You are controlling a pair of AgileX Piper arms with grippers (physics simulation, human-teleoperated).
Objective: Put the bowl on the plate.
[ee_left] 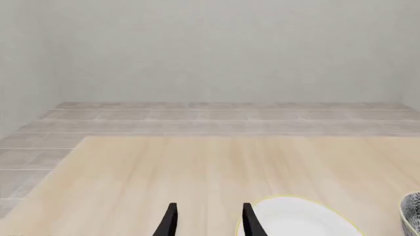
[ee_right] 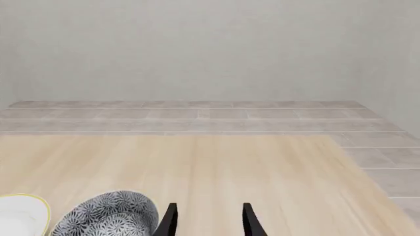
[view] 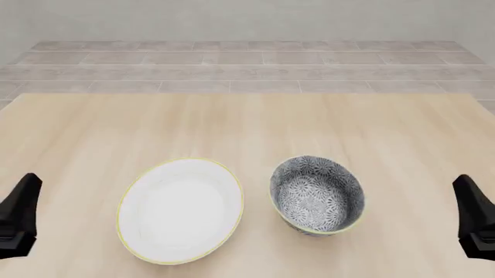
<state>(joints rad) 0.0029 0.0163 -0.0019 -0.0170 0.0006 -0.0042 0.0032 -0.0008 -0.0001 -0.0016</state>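
Note:
The bowl (view: pixel 317 194), deep and covered in a dark blue-grey floral pattern, stands on the table right of centre. Just to its left, apart from it, lies the white plate (view: pixel 180 209) with a thin yellow rim. My left gripper (view: pixel 22 217) hangs at the table's left edge, well left of the plate. My right gripper (view: pixel 473 215) hangs at the right edge, well right of the bowl. Both are open and empty: the wrist views show parted fingers, left gripper (ee_left: pixel 208 222) beside the plate (ee_left: pixel 298 219), right gripper (ee_right: pixel 208 222) beside the bowl (ee_right: pixel 108 215).
The light wooden table (view: pixel 247 124) stretches away from the dishes to its far edge. Beyond it lie a grey tiled floor (view: pixel 247 63) and a plain wall. The bowl's edge (ee_left: pixel 411 216) shows in the left wrist view, the plate's edge (ee_right: pixel 23 214) in the right.

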